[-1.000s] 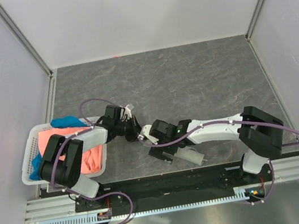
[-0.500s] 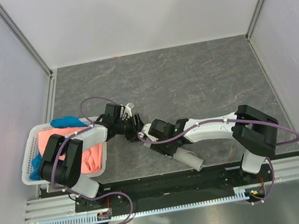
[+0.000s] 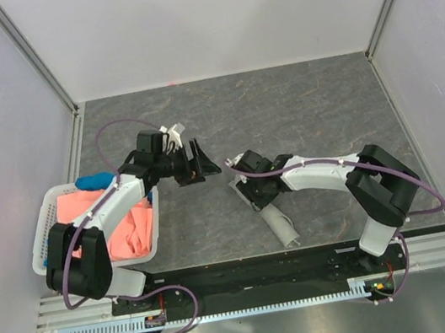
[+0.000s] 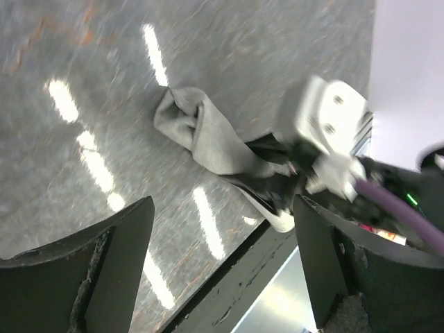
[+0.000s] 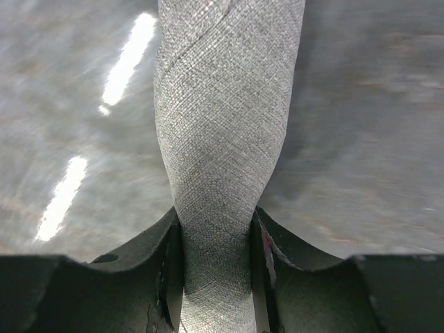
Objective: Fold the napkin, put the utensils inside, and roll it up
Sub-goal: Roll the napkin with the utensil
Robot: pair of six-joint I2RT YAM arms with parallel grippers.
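Napkin (image 3: 276, 221) is rolled into a tight grey tube lying on the worktop (image 3: 299, 111), near the front edge and right of centre. The right gripper (image 3: 248, 192) is clamped on its upper-left end; the wrist view shows both fingers pressed into the fabric, which is pinched narrow between them. The left gripper (image 3: 200, 168) has its fingers wide apart and holds nothing, up off the worktop just left of the roll. Utensils aren't visible (probably wrapped inside, can't confirm). Task looks near done, and the step in hand seems to be settling the finished roll. To do it well, use only a light squeeze so the roll isn't flattened or twisted. Lay the tube flat with its loose outer edge underneath so its own weight pins it. Open the fingers straight apart and lift up, not sideways, or the weave may drag and unwind. The left gripper could hold down the free end if it springs. Basket (image 3: 47, 239) with the coral-orange cloth (image 3: 127, 234) sits well apart at left.
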